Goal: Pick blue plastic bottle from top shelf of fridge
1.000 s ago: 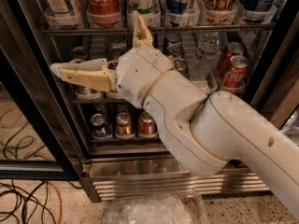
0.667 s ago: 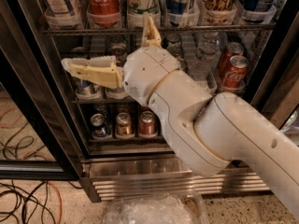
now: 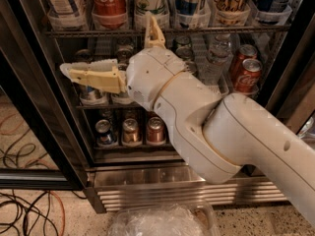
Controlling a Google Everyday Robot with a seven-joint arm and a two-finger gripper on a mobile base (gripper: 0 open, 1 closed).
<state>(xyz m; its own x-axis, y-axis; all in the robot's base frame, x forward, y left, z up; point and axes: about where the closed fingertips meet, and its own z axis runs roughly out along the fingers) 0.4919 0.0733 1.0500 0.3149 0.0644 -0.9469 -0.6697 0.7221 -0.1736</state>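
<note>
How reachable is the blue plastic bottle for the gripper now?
Probably yes. The gripper, jaws open, sits before the can rack just below the blue plastic bottle; nothing stands between, but it must rise.

Jaws spread wide, the gripper [image 3: 107,43] hangs before the fridge [image 3: 147,177].

White "Coca-Cola" script on the red bottle [image 3: 109,1], top shelf [image 3: 197,31]; part of the same script on the red cans [image 3: 246,73], right; hand [image 3: 106,45], fingers spread, before the rack below.
</note>
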